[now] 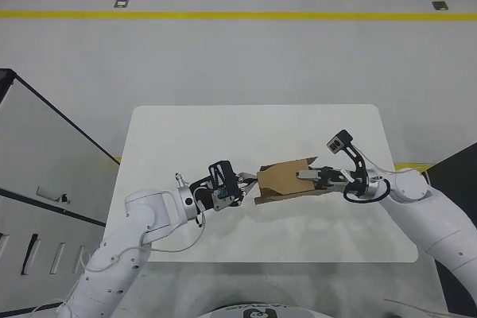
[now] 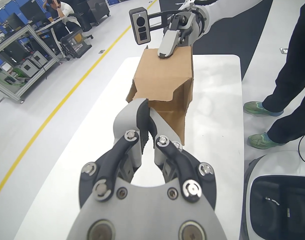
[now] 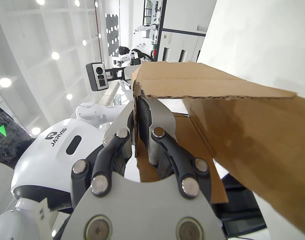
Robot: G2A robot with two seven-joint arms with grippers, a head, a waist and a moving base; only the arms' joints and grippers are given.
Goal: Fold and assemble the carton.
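We logged carton (image 1: pixel 282 181) at mid-table (image 1: pixel 183 143), left claw (image 2: pixel 147 104) shut and empty at its left end, right claw (image 3: pixel 138 103) pinching its right flap.

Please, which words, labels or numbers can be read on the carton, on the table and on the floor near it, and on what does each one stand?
Brown cardboard carton: no print on the faces that show.
White rounded table: no print on its top.
Small grey plates on the floor beyond the table: any marks on them are too small to read.
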